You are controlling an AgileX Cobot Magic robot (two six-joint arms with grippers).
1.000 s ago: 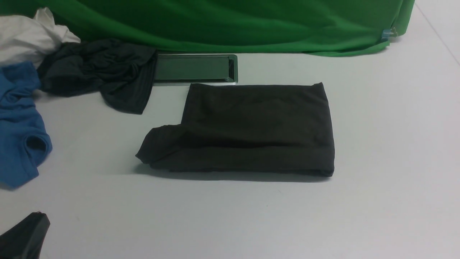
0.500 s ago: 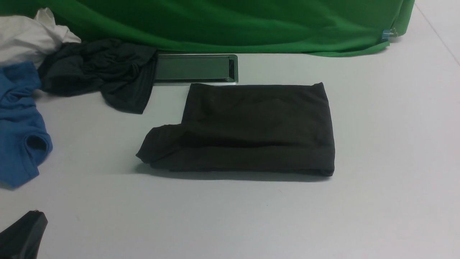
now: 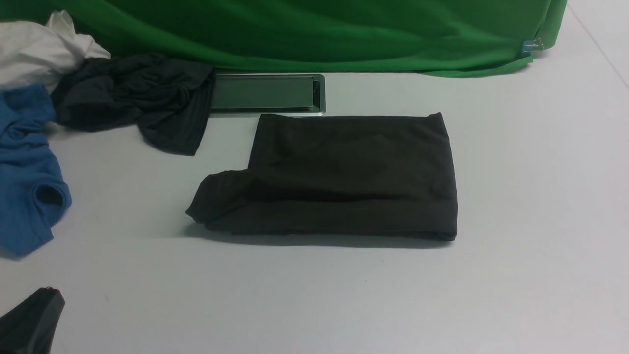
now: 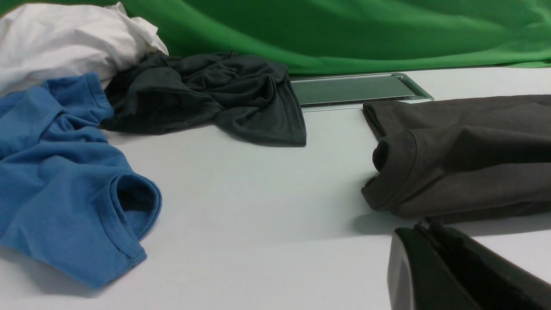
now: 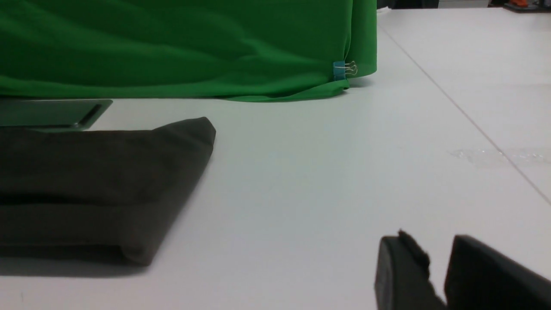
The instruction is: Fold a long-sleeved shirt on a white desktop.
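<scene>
Shirt [image 3: 334, 177], folded, lies apart from closed left claw [image 4: 424, 230] and slightly parted right claw [image 5: 437, 254].

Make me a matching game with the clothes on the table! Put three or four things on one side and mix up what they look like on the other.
Things:
1. brown-black shirt
2. blue T-shirt
3. grey shirt
4. green cloth

Looks:
A. crumpled beside the metal hatch, partly over its end
B. hanging at the back of the white table
C. folded into a neat block in the middle
D. bunched up at the left edge, one sleeve opening facing us

Pairs: 1-C, 2-D, 3-A, 4-B
</scene>
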